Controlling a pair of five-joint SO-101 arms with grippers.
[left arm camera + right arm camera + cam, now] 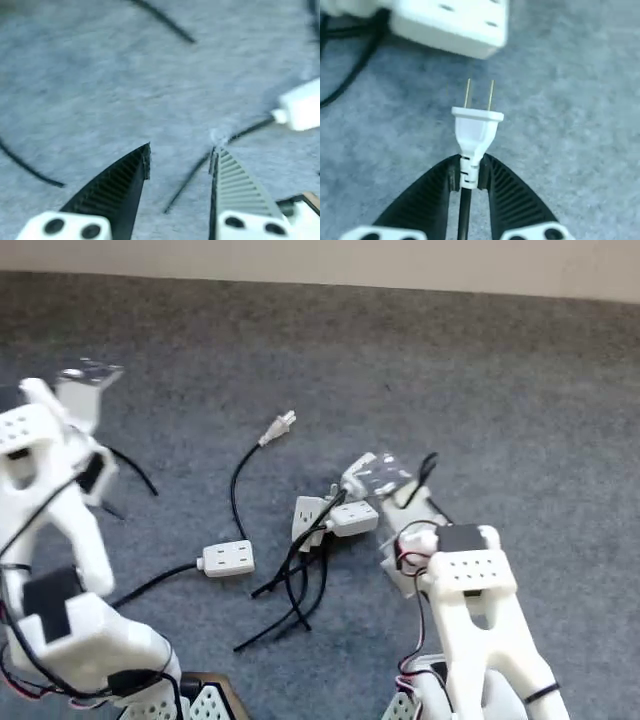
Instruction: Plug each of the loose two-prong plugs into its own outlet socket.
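Prongs of the white plastic two-prong plug (476, 127), pinched at its cord end by the closed right hand (469, 172), point straight ahead toward the white plastic outlet block (452, 22), near but apart, above the grey carpeted surface (580, 125).

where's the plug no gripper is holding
In the high view the free plug lies on the carpet near the middle, beyond the leftmost outlet block.

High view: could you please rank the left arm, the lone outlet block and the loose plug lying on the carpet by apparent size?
Largest: left arm, though it is also nearest the camera.
Next: lone outlet block.
Smallest: loose plug.
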